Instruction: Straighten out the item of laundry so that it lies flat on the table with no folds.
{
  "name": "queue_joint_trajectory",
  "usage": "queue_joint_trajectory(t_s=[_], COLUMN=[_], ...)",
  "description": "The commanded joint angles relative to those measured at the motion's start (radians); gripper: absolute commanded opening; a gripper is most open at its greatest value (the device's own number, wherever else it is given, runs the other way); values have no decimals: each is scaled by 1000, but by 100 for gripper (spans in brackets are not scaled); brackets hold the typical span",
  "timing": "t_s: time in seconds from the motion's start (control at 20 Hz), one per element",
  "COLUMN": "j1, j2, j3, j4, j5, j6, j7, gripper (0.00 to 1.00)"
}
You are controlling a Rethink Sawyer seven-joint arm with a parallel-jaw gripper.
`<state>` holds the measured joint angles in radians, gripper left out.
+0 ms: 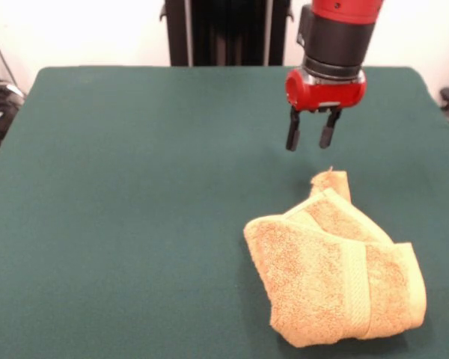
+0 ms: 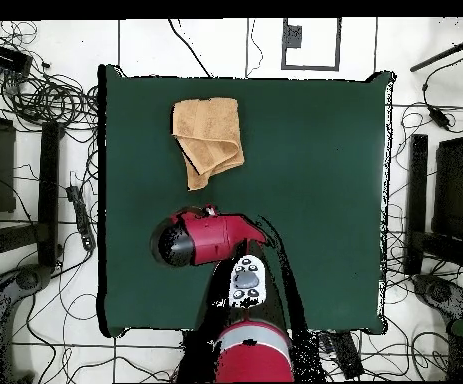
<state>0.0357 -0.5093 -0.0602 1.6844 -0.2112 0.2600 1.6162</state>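
The golden-orange towel (image 1: 335, 265) lies folded over itself on the dark green table (image 1: 135, 209), near the front right in the front view, with a woven band showing and one corner pointing toward the robot. In the overhead view the towel (image 2: 208, 138) sits near the table's top left. My gripper (image 1: 313, 134) hangs open and empty above the table, just beyond the towel's pointed corner and clear of it. In the overhead view the red arm head (image 2: 200, 240) covers the fingers.
The table edges (image 2: 103, 200) are ringed by cables and stands on the floor. The robot pedestal (image 1: 224, 30) stands at the table's far side. The arm (image 2: 245, 285) reaches in from the bottom of the overhead view.
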Motion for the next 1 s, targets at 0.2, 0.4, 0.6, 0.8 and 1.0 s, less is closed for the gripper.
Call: queue_joint_trajectory(t_s=[0.2,0.4,0.6,0.8,1.0], j1=[-124,-116,-112,-101,-88], j2=[-16,-6,-6,13,23], j3=[160,169,167,160,161], j4=[59,51,44,21,2], j5=[100,93,85,86,97], j6=[227,221,227,222,230], j7=[96,98,105,119,131], gripper=[100,100,100,100,100])
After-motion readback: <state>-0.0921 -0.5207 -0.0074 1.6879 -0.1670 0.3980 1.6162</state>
